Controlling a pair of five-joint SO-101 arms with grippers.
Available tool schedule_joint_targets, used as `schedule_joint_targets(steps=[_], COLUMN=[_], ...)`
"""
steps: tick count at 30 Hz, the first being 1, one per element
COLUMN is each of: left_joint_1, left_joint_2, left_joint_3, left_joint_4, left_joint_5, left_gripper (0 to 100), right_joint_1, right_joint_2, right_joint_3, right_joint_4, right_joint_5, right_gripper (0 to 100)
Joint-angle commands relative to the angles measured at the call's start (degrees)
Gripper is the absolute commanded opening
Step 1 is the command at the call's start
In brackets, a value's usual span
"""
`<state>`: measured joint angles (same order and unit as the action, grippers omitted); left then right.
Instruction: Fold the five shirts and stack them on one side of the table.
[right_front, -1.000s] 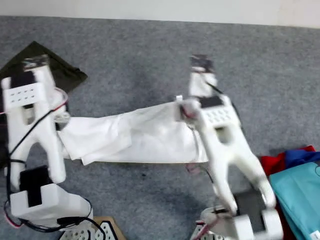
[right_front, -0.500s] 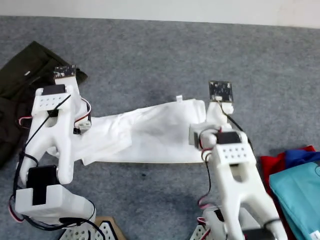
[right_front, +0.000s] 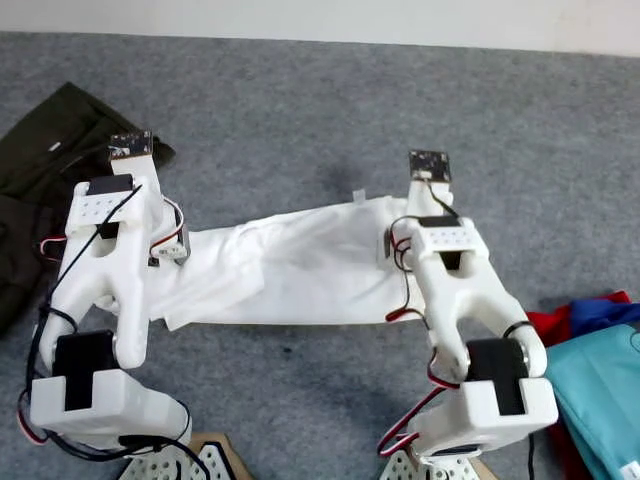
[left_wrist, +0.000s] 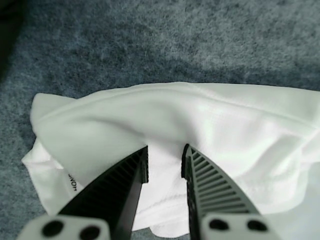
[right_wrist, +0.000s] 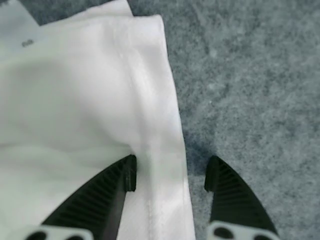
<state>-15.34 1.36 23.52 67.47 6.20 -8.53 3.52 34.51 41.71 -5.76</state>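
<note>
The white shirt (right_front: 300, 265) lies stretched out crosswise in the middle of the grey tabletop (right_front: 300, 100), partly folded, with one arm over each end.

The left claw (left_wrist: 165, 160) is down on the crumpled end. Its fingers are only narrowly apart, with their tips against a raised fold and cloth showing in the gap. Whether they grip that fold cannot be told.

The right claw (right_wrist: 170, 172) is spread wide and holds nothing. It straddles the shirt's straight hemmed edge, one finger on the cloth and the other over the bare tabletop just beside it.

A dark shirt (right_front: 40, 150) lies bunched at the far corner on the left arm's side. A teal shirt (right_front: 600, 390), a red shirt (right_front: 545, 325) and a blue shirt (right_front: 600, 312) lie piled together at the near edge on the right arm's side, well apart from the white one.
</note>
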Motion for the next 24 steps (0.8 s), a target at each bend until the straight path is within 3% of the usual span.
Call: schedule_joint_targets(steps=[1, 4, 12, 18, 24], left_joint_1=[1.0, 1.0, 0.2, -1.5, -4.7], left_joint_2=[-2.0, -2.0, -2.0, -2.2, -2.7], left_joint_3=[-0.2, -0.2, 1.2, 0.7, -1.2], left_joint_4=[-0.5, -0.5, -3.7, -3.8, -3.5], left_joint_5=[0.7, 0.7, 0.6, 0.8, 4.9], left_gripper=[14, 14, 14, 14, 14], right_joint_1=[-0.2, -2.0, -7.9, -11.1, -5.6], right_joint_2=[0.4, 0.4, 0.4, 0.3, -4.6], right_joint_3=[-2.9, -2.9, -3.1, -3.4, -2.9], right_joint_4=[-0.9, -0.9, 1.1, 3.9, 4.5], right_joint_5=[0.6, 0.6, 0.6, 0.6, 0.4], right_gripper=[22.4, 21.3, 0.8, 0.7, 0.7])
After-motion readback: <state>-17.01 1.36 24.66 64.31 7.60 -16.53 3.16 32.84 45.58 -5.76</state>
